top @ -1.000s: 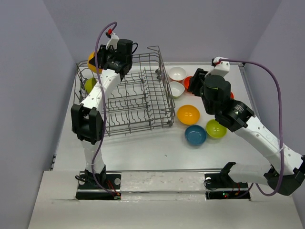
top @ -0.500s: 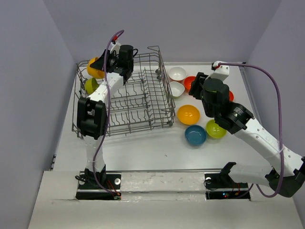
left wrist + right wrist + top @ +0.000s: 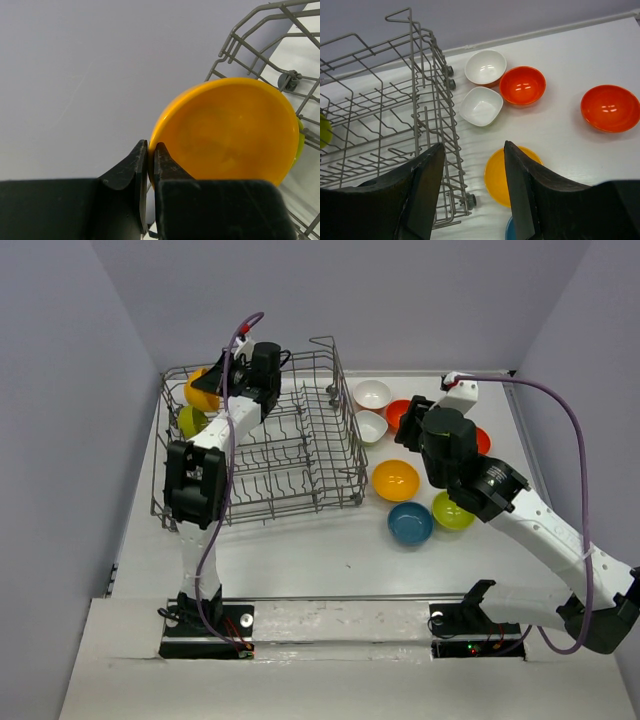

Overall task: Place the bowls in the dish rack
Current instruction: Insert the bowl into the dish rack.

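My left gripper [image 3: 150, 150] is shut on the rim of an orange-yellow bowl [image 3: 230, 130], held on edge over the far left corner of the grey wire dish rack [image 3: 300, 455]; it also shows in the top view [image 3: 200, 390]. A lime green bowl [image 3: 188, 420] stands inside the rack just below it. My right gripper [image 3: 472, 155] is open and empty above the table, right of the rack. Beneath it lie two white bowls [image 3: 485, 66] [image 3: 480, 105], two red-orange bowls [image 3: 522, 85] [image 3: 610, 107], an orange-yellow bowl [image 3: 395, 480], a teal bowl [image 3: 410, 523] and a lime green bowl [image 3: 452, 510].
The rack's tall right wall with its loop handle [image 3: 325, 345] stands between the loose bowls and the rack's inside. Purple walls close in the table at the back and both sides. The left arm reaches across the rack's left half.
My left gripper has carried the orange-yellow bowl a little lower and inward over the rack's far left corner. My right arm has dipped slightly lower.
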Tool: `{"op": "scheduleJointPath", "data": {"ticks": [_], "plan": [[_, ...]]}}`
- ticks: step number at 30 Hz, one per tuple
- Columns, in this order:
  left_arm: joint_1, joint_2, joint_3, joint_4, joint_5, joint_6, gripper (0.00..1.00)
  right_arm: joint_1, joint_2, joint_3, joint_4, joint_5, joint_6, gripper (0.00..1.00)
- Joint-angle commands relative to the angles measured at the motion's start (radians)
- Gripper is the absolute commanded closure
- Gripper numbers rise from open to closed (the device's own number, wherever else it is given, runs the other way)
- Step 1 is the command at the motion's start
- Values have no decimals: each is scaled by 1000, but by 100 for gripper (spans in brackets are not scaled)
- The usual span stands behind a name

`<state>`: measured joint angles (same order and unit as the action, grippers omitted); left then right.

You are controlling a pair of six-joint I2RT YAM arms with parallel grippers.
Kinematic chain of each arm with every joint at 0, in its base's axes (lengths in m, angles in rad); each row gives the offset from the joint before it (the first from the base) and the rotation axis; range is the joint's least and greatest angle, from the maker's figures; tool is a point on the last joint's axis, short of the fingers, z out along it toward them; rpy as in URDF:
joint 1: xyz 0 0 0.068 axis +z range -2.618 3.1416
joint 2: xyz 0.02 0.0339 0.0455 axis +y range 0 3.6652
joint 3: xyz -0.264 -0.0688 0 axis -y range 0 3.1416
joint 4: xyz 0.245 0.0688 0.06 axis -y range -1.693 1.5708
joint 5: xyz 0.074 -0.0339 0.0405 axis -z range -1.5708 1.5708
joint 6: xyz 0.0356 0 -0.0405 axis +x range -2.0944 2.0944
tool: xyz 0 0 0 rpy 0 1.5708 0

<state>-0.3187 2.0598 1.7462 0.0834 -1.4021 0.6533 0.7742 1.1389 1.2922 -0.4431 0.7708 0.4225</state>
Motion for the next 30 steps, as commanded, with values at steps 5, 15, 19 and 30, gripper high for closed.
{"op": "scheduleJointPath", "data": {"ticks": [5,15,19,30], "plan": [[-26,22,-7,78,-49,31,100,5,-22,-4,34,16,16,43],[-36,51,-13,110,-55,57,100,5,-30,-18,40,18,16,43],[-36,49,-16,119,-57,63,100,5,-28,-21,41,13,16,43],[-29,39,-66,268,-66,178,100,5,-25,-25,47,5,18,43]]}}
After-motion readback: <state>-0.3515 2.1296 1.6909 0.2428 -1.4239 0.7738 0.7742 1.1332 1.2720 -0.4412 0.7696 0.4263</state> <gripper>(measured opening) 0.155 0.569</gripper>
